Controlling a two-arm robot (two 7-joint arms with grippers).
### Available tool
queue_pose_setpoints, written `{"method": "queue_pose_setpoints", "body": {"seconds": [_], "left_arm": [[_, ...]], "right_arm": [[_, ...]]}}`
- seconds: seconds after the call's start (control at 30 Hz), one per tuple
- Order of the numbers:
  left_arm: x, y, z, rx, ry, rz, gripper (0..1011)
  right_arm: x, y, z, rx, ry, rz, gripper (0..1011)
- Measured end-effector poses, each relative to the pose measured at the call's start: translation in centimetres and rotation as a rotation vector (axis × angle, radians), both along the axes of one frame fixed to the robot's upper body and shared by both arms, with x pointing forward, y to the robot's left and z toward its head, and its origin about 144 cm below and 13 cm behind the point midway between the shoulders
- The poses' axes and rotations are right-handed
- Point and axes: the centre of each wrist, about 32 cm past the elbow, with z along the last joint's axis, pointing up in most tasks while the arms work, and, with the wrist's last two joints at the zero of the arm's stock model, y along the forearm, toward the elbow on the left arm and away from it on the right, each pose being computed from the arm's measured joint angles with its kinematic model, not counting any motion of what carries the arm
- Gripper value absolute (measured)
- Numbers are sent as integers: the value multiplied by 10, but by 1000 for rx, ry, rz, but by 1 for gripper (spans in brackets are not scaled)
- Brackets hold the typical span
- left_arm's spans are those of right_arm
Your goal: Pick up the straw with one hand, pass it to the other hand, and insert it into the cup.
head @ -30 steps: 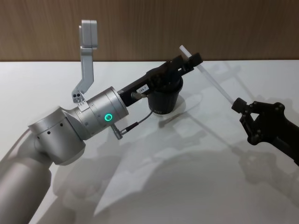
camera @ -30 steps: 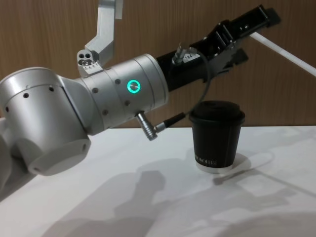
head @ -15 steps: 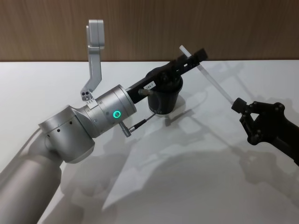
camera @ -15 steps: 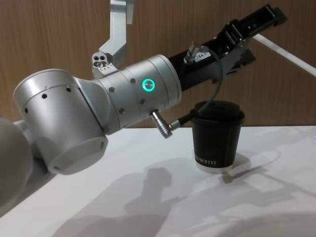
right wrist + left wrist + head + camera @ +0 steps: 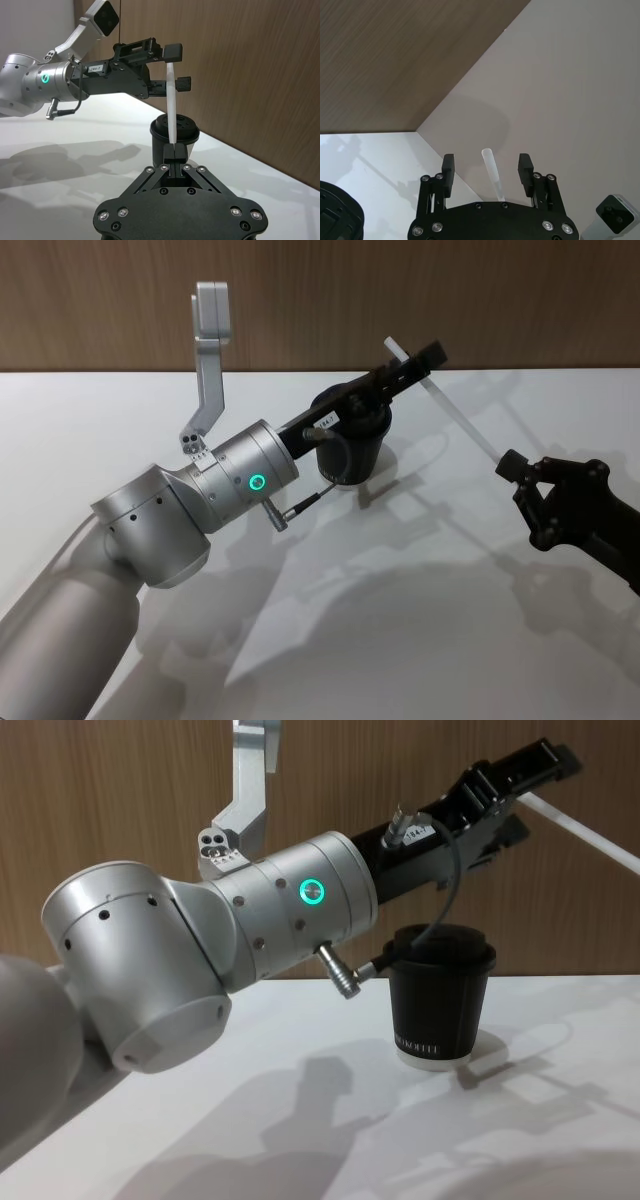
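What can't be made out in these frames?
- Lid opening of the cup: head view, the left gripper, open around the straw, covers it; chest view sees it side-on.
- Straw's lower end, held by the right gripper: chest view, cut off by the right edge.
- Cup lettering: chest view, too small to read.

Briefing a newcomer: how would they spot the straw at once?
Over the white table, look right of the black cup. The straw slants there, its lower end pinched by the right gripper, its upper end inside the open left gripper. It is white and straight, unlike the black cable.
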Motion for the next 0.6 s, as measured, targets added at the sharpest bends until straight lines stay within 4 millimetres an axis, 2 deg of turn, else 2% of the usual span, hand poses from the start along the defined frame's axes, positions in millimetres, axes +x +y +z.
{"method": "queue_pose_setpoints", "body": {"seconds": [0.23,0.3,0.33,0.37,0.47,0.6], "left_arm": [[0,-1,0,-2,4,1,628],[0,-1,0,-2,4,1,529],[0,-1,0,-2,5,1,529],[0,-1,0,-2,5,1,472],[1,-2,0,-2,6,1,400],[1,-2,0,-3,6,0,238]], "right_arm": [[0,0,0,0,0,0,1],[0,0,0,0,0,0,1],[0,0,0,0,0,0,1],[0,0,0,0,0,0,1],[0,0,0,0,0,0,1],[0,0,0,0,0,0,1]]}}
